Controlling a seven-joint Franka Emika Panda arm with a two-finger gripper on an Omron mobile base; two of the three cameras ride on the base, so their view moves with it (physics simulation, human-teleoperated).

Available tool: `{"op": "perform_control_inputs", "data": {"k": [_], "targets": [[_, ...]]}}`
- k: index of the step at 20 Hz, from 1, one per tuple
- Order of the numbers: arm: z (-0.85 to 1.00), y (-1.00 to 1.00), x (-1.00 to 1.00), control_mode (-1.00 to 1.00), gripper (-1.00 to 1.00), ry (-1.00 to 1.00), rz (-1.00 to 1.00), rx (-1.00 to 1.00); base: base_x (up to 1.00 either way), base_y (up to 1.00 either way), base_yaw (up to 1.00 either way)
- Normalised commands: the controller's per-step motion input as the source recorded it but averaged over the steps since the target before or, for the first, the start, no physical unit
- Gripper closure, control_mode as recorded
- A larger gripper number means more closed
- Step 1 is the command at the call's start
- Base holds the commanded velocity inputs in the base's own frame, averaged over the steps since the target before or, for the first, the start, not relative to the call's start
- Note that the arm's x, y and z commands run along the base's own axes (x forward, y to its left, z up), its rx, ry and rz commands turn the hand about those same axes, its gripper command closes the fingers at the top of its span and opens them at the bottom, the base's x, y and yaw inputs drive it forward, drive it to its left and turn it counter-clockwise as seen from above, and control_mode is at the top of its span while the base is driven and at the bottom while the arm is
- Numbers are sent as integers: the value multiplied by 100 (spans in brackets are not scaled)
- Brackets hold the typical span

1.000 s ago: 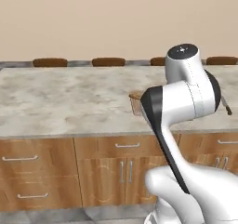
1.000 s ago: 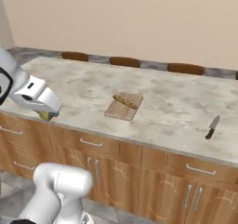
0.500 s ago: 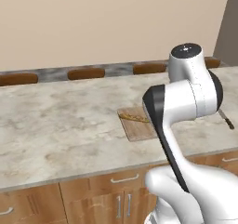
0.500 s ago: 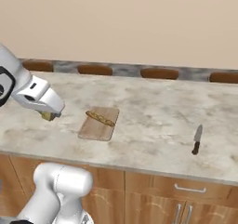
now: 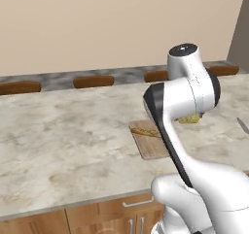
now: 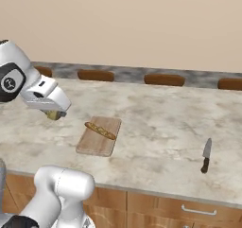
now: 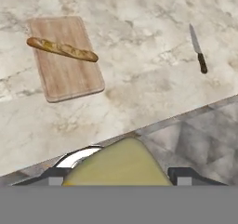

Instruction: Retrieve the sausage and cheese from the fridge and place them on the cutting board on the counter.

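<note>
the arm covers the near right corner of the cutting board (image 5: 153,143) in the left base view, and most of the cheese (image 5: 190,118) behind the wrist. in the hand view the cheese (image 7: 118,166) sits between the fingertips and is cut by the bottom band.

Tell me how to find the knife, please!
Start at the big stone counter and find the wooden cutting board with a long golden bread stick across it. Look well off to the side of the board, on the bare stone, for the knife lying flat by itself. It is the thin thing with a grey blade and dark handle.
</note>
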Motion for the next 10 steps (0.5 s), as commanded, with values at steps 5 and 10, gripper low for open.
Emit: {"op": "perform_control_inputs", "data": {"k": [5, 10], "targets": [[-27, 9, 100, -100, 100, 43, 22, 0, 0, 0, 0], [-50, -5, 100, -100, 100, 32, 33, 0, 0, 0, 0]]}}
